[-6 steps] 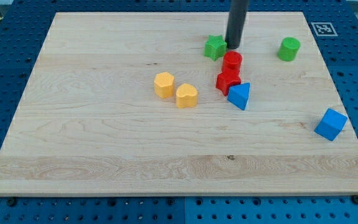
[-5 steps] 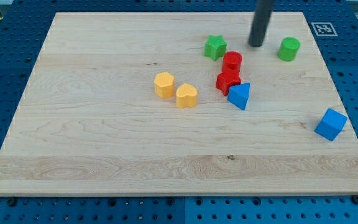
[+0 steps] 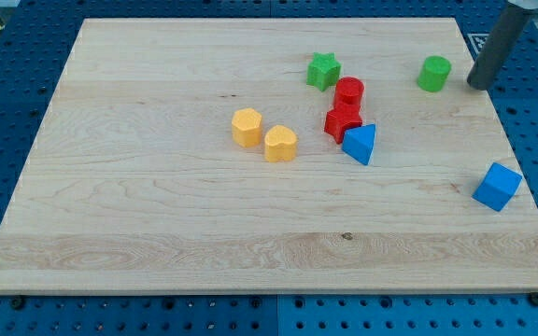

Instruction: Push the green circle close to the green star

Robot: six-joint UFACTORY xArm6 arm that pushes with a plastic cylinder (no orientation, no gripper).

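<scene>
The green circle point(image 3: 433, 73) is a short cylinder near the board's top right. The green star point(image 3: 323, 71) lies to its left, well apart from it. My tip point(image 3: 479, 85) is at the board's right edge, just right of the green circle and not touching it. The dark rod rises from it toward the view's top right.
A red cylinder point(image 3: 348, 92) and a red star point(image 3: 342, 121) sit just below and right of the green star, with a blue triangle point(image 3: 361, 144) under them. Two yellow blocks point(image 3: 247, 127) point(image 3: 280, 144) lie left of centre. A blue cube point(image 3: 497, 186) is at the right edge.
My tip has moved right, from beside the green star, past the green circle, to the board's right edge. No block has moved.
</scene>
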